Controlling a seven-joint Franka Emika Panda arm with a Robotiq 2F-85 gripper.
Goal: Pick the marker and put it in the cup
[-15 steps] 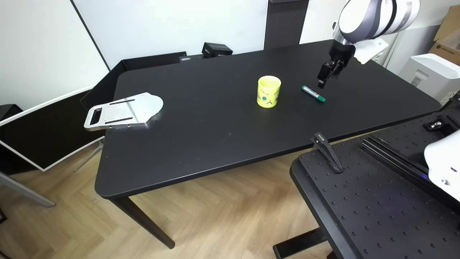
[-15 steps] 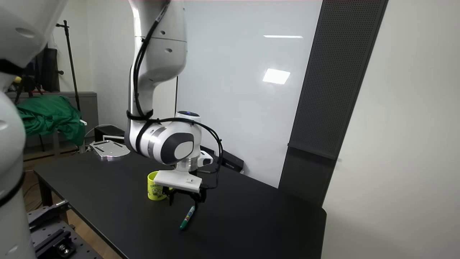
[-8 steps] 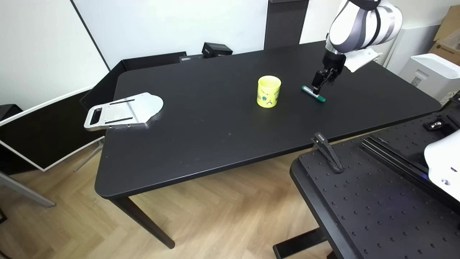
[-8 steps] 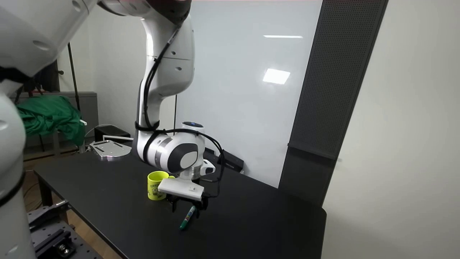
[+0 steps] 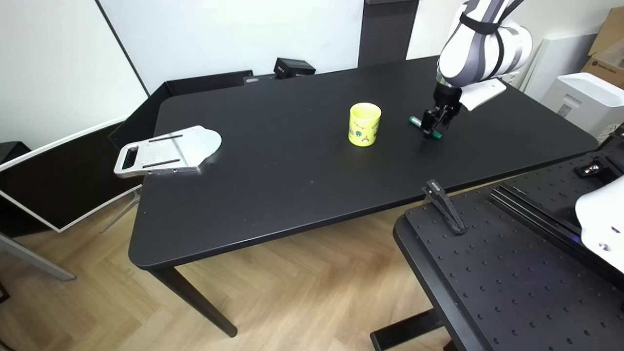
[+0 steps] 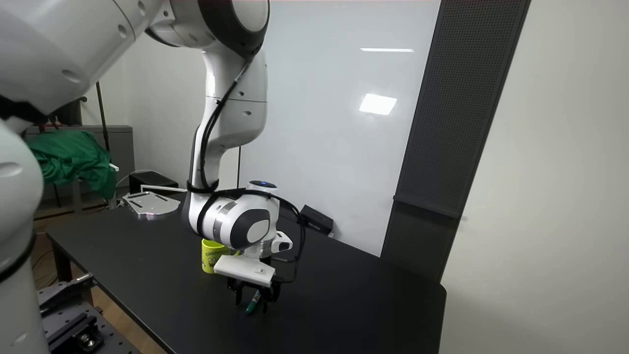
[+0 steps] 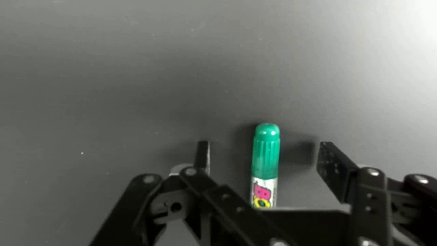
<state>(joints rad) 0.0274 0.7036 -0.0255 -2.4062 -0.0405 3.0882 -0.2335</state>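
Note:
The marker [image 7: 265, 159], with a green cap and a white printed body, lies on the black table. In the wrist view its lower part is hidden behind my gripper. My gripper [image 7: 264, 153] is open, with one finger on each side of the marker and a gap on both sides. In both exterior views the gripper [image 5: 431, 129] is low over the marker [image 5: 415, 121] and hides part of it. The yellow cup [image 5: 362, 127] stands upright on the table, a short way from the marker. In an exterior view the cup [image 6: 212, 256] is partly hidden by the arm.
A white-grey flat tray [image 5: 187, 148] lies at the table's far end, overhanging the edge. A black box [image 5: 293, 67] stands behind the table [image 5: 273, 195]. A second black perforated table [image 5: 492, 273] with a clamp [image 5: 446, 207] adjoins the near edge.
My gripper has come down over the marker, moving from above it to around it with its jaws still open. The marker and cup have not moved.

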